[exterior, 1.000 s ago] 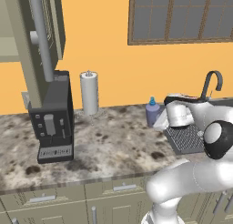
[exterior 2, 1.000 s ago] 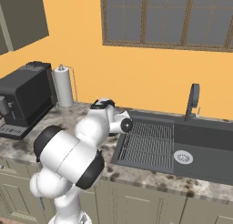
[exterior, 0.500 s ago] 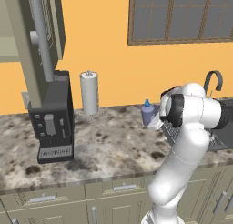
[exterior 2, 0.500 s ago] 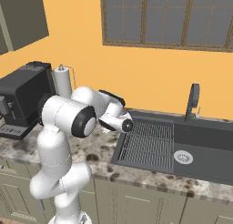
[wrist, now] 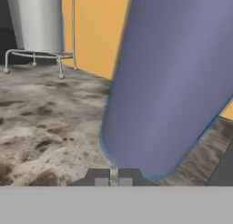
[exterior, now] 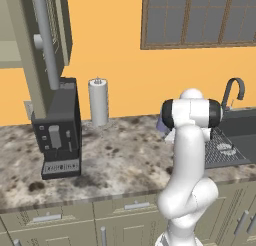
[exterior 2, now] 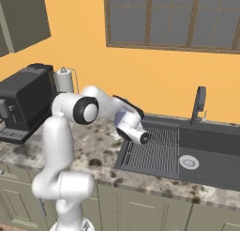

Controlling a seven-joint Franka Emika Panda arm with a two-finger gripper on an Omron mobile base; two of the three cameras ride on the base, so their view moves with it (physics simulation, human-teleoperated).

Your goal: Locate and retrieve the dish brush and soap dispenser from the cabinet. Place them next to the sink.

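Since a second ago the arm has swung up from its low folded pose and now stands tall over the surface (exterior: 120, 160), its elbow raised and the forearm reaching down toward the back wall, and the fingers have come together. In the hand view the tool (wrist: 113, 181) has its two dark tips side by side with hardly a slit between them, closed on nothing, right at the foot of the soap dispenser (wrist: 173, 82). That lavender bottle looms huge and leaning in that view, its rounded bottom edge just above the tips; whether they touch it I cannot tell.

From the left base view only a sliver of the bottle (exterior: 161, 124) peeps out beside the arm's dark joint, on the speckled stone close to the sink's drainboard (exterior: 222, 150). From the right base view a bit of purple (exterior 2: 121, 117) shows at the wrist, next to the ridged drainboard, with the sink (exterior 2: 211, 152) and its dark faucet (exterior 2: 199, 103) further right.

Further left along the wall stands the paper-towel roll (exterior: 98, 101) on its wire stand, and beyond it the black coffee machine (exterior: 57, 132). Above that hangs the cabinet (exterior: 35, 40), its door swung open with the long grey handle facing the room.
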